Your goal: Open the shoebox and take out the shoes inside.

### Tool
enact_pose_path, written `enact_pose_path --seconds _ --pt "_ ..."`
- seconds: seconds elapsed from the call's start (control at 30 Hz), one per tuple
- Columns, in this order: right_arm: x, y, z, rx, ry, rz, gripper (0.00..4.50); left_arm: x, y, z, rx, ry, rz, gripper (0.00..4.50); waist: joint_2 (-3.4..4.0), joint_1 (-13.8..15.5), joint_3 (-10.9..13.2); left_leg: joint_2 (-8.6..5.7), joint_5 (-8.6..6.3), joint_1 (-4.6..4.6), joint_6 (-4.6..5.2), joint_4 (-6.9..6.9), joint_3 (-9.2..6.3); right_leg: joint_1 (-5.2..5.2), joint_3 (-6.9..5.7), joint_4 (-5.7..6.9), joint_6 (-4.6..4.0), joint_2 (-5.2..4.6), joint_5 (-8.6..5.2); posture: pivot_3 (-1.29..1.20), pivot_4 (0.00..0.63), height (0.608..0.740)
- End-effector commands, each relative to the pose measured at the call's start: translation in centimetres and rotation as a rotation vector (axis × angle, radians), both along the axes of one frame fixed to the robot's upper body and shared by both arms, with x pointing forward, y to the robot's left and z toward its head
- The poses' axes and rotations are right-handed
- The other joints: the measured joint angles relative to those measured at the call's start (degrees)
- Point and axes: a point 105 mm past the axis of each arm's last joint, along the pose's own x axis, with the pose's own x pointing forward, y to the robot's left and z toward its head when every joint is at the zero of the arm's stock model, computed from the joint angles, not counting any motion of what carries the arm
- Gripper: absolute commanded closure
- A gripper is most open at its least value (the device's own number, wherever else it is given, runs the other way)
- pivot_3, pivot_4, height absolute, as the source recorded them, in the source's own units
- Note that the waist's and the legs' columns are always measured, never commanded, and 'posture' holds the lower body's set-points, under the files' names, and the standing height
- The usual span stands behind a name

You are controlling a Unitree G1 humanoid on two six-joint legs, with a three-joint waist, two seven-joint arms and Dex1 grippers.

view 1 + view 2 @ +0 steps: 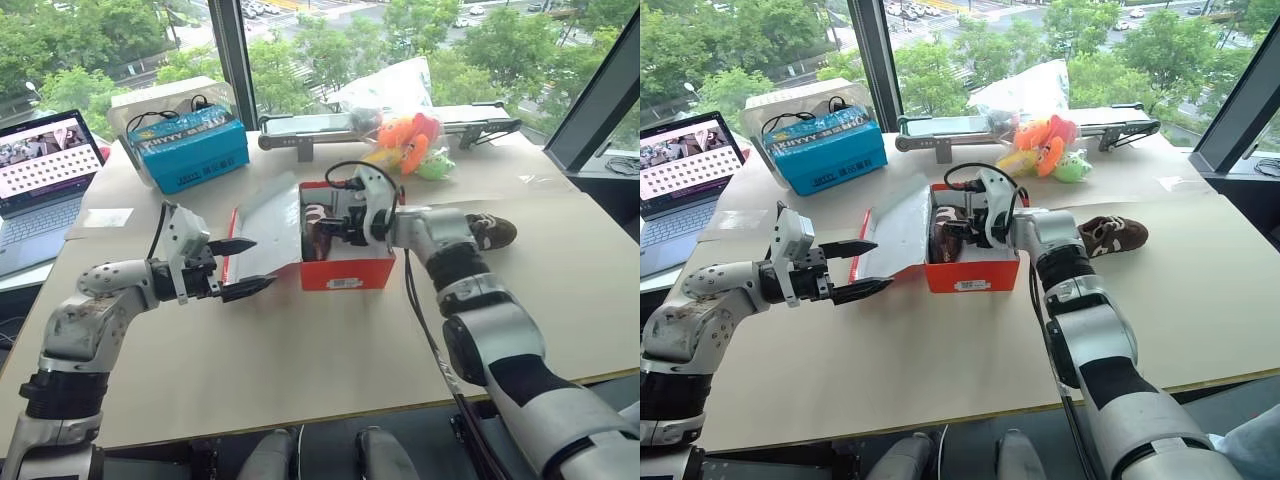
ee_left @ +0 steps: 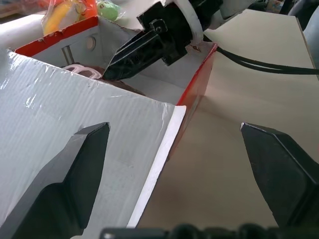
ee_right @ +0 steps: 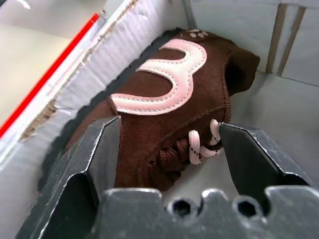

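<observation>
- Counter: pale beige top by a window, carrying every item below.
- Laptop: open at the counter's far left edge, screen lit.
- Shoebox: red cardboard, near the counter's middle, open; white label on the near end wall, pale grey-white inside.
- Lid: folded back to the left of the shoebox, grey inside facing up, red edge showing.
- Blue box: behind and left of the shoebox, black cables on top.
- Plush toys: orange and green, in a clear bag behind the shoebox.
- Right claw: reaching into the shoebox, fingers spread wide either side of the shoe there, closed on nothing.
- Left claw: level, just left of the lid's near corner, fingers wide apart, holding nothing.
- Shoe in box: dark brown, pale curved marking, pale laces, lying on the box floor between the right claw's fingers.
- Shoe on counter: dark brown with white stripes, just right of the shoebox, beyond the right forearm.
</observation>
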Motion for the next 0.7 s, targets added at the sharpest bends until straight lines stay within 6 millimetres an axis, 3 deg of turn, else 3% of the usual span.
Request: enact_pose_path --seconds 0.03,0.2,0.3,0.4,0.7 --pt "0.3 0.9 0.7 -0.010 -0.047 0.028 0.81 -0.4 -0.1 1.7 -0.010 -0.059 -0.010 0.00 0.00 -0.08 0.00 0.01 -0.01 0.04 -0.02 0.00 0.00 0.02 0.02 -0.01 -0.01 0.03 0.01 0.00 0.150 0.740" --pt "-0.1 1.7 -1.1 -0.003 0.004 0.036 0.81 -0.4 0.0 1.7 -0.008 -0.059 -0.007 0.00 0.00 -0.77 0.00 0.09 -0.18 0.29 -0.29 -0.05 0.00 0.16 0.11 0.03 -0.05 0.19 0.02 0.00 0.150 0.740" --pt "-0.8 2.6 -1.7 0.129 0.109 0.050 0.81 -0.4 -0.1 1.7 -0.009 -0.058 -0.008 0.00 0.00 -1.29 0.00 0.12 -0.18 0.35 -0.29 -0.05 0.00 0.20 0.14 0.04 -0.07 0.23 0.03 0.00 0.150 0.740" --pt "-1.3 3.4 -1.1 0.283 0.193 0.063 0.81 -0.4 -0.1 1.7 -0.010 -0.057 -0.010 0.00 0.00 -1.43 0.00 0.14 -0.14 0.35 -0.22 -0.05 0.00 0.19 0.17 0.04 -0.08 0.26 0.04 0.00 0.150 0.740" --pt "-1.6 3.8 0.6 0.493 0.247 0.092 0.81 -0.5 -0.2 1.5 0.000 -0.058 -0.012 0.00 0.00 -1.33 0.00 0.21 -0.15 0.34 -0.24 -0.05 0.00 0.18 0.18 0.03 -0.14 0.34 0.07 0.00 0.150 0.740"
